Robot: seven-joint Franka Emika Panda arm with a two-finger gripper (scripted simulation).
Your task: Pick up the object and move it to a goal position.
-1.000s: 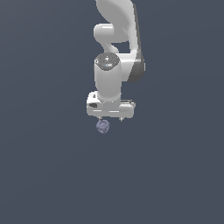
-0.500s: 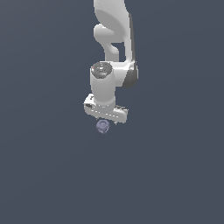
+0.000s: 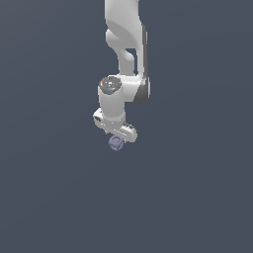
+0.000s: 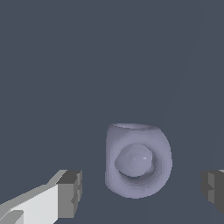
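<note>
- The white arm (image 3: 124,59) descends from 12 o'clock in the exterior view, the only view showing its full body against the plain dark grey floor (image 3: 197,197).
- The gripper (image 3: 115,129) points down; the wrist view alone shows it spread wide, grey fingertips (image 4: 70,193) well apart, nothing held.
- The object (image 3: 115,143) sits just beneath the gripper. In the wrist view the object (image 4: 138,160) lies between the fingertips, touching neither: a lavender-blue rounded block with a recessed face holding a ball-like bulge.
</note>
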